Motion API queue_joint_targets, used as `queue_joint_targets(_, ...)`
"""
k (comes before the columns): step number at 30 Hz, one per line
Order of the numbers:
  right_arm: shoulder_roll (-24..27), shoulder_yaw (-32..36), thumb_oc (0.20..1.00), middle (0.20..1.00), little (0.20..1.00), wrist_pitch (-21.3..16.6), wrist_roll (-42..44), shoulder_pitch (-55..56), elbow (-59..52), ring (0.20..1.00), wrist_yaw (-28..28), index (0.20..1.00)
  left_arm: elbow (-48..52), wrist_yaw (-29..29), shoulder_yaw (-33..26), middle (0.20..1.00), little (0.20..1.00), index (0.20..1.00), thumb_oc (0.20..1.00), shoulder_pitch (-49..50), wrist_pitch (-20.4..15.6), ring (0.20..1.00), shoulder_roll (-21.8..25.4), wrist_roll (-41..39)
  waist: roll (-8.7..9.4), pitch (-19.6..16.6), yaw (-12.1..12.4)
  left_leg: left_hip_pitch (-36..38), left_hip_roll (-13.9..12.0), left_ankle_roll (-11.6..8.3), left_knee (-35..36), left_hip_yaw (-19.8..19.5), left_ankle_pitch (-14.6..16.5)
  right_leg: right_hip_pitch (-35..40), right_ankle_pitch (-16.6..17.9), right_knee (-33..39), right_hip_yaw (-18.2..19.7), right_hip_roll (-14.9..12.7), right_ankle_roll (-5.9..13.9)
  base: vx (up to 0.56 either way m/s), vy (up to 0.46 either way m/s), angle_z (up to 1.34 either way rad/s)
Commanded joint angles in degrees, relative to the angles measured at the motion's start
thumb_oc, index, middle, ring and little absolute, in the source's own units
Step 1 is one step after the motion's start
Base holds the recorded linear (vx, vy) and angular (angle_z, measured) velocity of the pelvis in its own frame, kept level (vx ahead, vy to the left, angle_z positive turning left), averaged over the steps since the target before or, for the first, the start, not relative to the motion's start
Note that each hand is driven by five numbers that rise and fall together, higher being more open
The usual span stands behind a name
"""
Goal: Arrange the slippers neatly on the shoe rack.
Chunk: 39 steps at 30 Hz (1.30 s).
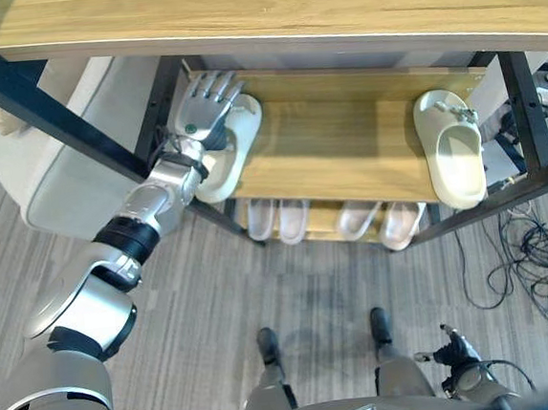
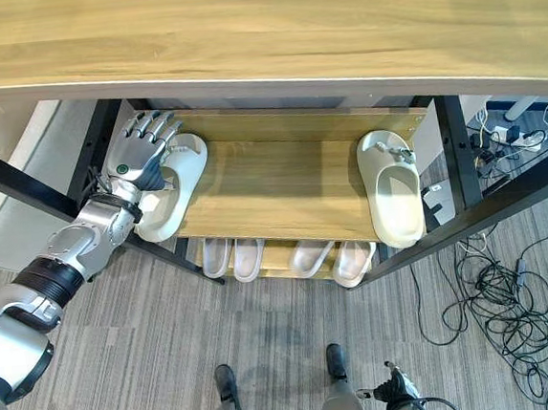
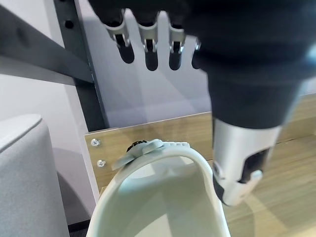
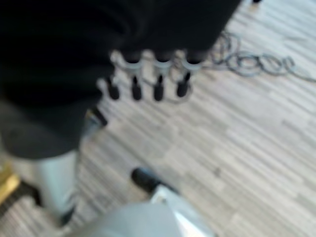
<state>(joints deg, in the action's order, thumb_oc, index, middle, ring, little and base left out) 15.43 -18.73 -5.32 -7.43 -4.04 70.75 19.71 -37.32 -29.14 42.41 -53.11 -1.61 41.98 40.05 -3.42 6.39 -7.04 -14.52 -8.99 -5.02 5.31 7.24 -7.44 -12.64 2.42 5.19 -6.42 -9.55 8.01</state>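
Seen from the head camera: a shoe rack (image 2: pixel 281 180) with dark metal posts and wooden shelves, standing on grey striped floor (image 2: pixel 296 347).

On the middle shelf, at about 9 o'clock, lying a pale slipper (image 2: pixel 173 199) with toe pointing to 12 o'clock, close to the left post. Resting above and on this slipper the left hand (image 2: pixel 140 150), fingers (image 2: pixel 157 127) straight and spread, reaching past the slipper's toe toward the back of the shelf. Not curled round anything, so relaxed open; in the left wrist view the fingertips (image 3: pixel 148 47) hanging straight in a row over the slipper's strap, thumb (image 3: pixel 237 168) extended beside the slipper's edge. Cannot tell if the palm really presses on the slipper or only hovers just above.

At about 3 o'clock on the same shelf, lying a second pale slipper (image 2: pixel 393 190), well apart from the first one, heel end reaching to the front edge of the shelf.

On the lower shelf, at 6 o'clock, standing two pairs of white slippers (image 2: pixel 283 255) side by side, partly hidden under the middle shelf.

Low at 5 o'clock, near the floor, hanging the right hand (image 1: pixel 457 354); in the right wrist view its fingers (image 4: pixel 148 79) straight and loose, holding nothing.

At 4 o'clock on the floor, lying loose cables (image 2: pixel 498 300).
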Motion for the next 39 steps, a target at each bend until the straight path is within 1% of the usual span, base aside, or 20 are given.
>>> queue_joint_targets(1,2.2,-1.2,1.000,1.000,1.000,-0.1,-0.3,-0.4,-0.8,1.000,1.3,1.000,-4.9,-2.9,-2.7,1.000,1.000,1.000,1.000,-11.8,1.1,1.000,2.8,2.2,1.05,2.5,0.7,0.2,-0.2,-1.89,-0.3,-2.3,4.1,-2.0,2.0,-0.3,-0.3,-0.4,3.54,0.00,0.000,0.00)
queue_joint_targets(12,2.1,-1.7,1.000,1.000,1.000,-0.4,0.2,-1.3,-0.9,1.000,1.8,1.000,-9.0,-1.8,-0.2,1.000,1.000,1.000,1.000,-12.7,2.8,1.000,0.7,5.3,1.18,3.3,0.5,-0.7,-0.3,-1.88,-0.3,-2.3,3.8,-3.0,2.4,-0.4,-0.2,-0.4,3.55,0.00,0.001,-0.01)
queue_joint_targets(22,2.2,-2.1,1.000,1.000,1.000,-0.4,0.3,-1.8,-0.4,1.000,2.0,1.000,-11.6,-2.9,1.1,1.000,1.000,1.000,1.000,-14.2,3.9,1.000,-0.2,6.4,1.42,2.8,0.4,-1.3,-0.4,-1.97,-0.3,-2.3,3.8,-3.6,2.5,-0.3,-0.1,-0.4,3.59,0.00,0.000,0.00)
queue_joint_targets(23,2.1,-2.2,1.000,1.000,1.000,-0.4,0.3,-2.0,-0.3,1.000,2.2,1.000,-12.0,-3.0,1.1,0.602,0.602,0.602,0.602,-14.2,4.3,0.602,-0.1,6.5,1.41,2.8,0.4,-1.4,-0.3,-1.95,-0.3,-2.3,3.8,-3.8,2.5,-0.3,-0.2,-0.4,3.62,0.00,0.000,0.00)
queue_joint_targets(24,2.1,-2.2,1.000,1.000,1.000,-0.4,0.3,-2.0,-0.3,1.000,2.2,1.000,-12.0,-3.0,1.1,0.602,0.602,0.602,0.602,-14.2,4.3,0.602,-0.1,6.5,1.41,2.8,0.4,-1.4,-0.3,-1.95,-0.3,-2.3,3.8,-3.8,2.5,-0.3,-0.2,-0.4,3.62,0.00,0.000,0.00)
queue_joint_targets(25,2.0,-2.3,1.000,1.000,1.000,-0.3,0.4,-2.1,-0.3,1.000,2.1,1.000,-12.6,-2.5,1.0,0.200,0.200,0.200,0.200,-14.1,4.4,0.200,-0.3,6.3,1.41,2.8,0.5,-1.4,-0.3,-1.94,-0.3,-2.3,3.8,-3.9,2.5,-0.3,-0.2,-0.4,3.60,0.00,0.000,0.00)
queue_joint_targets(35,2.1,-3.1,1.000,1.000,1.000,-0.1,0.0,-2.9,-0.5,1.000,2.4,1.000,-15.6,-2.8,-0.7,0.200,0.200,0.200,0.200,-11.5,5.7,0.200,-4.7,6.1,1.73,3.6,0.4,-1.5,-0.4,-1.98,-0.3,-2.3,3.7,-4.3,2.6,-0.6,-0.3,-0.5,3.40,0.00,0.000,0.00)
queue_joint_targets(36,2.1,-3.5,1.000,1.000,1.000,-0.1,-0.3,-3.3,-0.4,1.000,2.6,1.000,-16.3,-3.0,-0.8,0.200,0.200,0.200,0.200,-10.8,5.7,0.200,-6.0,6.3,1.77,3.9,0.3,-1.6,-0.4,-1.98,-0.3,-2.2,3.6,-4.4,2.6,-0.6,-0.2,-0.6,3.38,0.00,0.000,0.00)
queue_joint_targets(38,2.2,-3.6,1.000,1.000,1.000,0.0,-0.4,-3.6,-0.3,1.000,2.6,1.000,-16.7,-3.1,-0.9,0.200,0.200,0.200,0.200,-10.4,5.8,0.200,-6.7,6.4,1.71,4.1,0.3,-1.5,-0.4,-1.98,-0.3,-2.2,3.6,-4.4,2.6,-0.7,-0.1,-0.6,3.36,0.00,0.000,0.00)
queue_joint_targets(39,2.3,-3.8,1.000,1.000,1.000,-0.1,-0.6,-3.9,-0.2,1.000,2.9,1.000,-17.2,-3.1,-1.0,0.200,0.200,0.200,0.200,-10.0,5.7,0.200,-7.8,6.1,1.71,4.3,0.3,-1.5,-0.4,-1.98,-0.3,-2.1,3.6,-4.5,2.6,-0.7,0.0,-0.6,3.30,0.00,0.000,0.00)
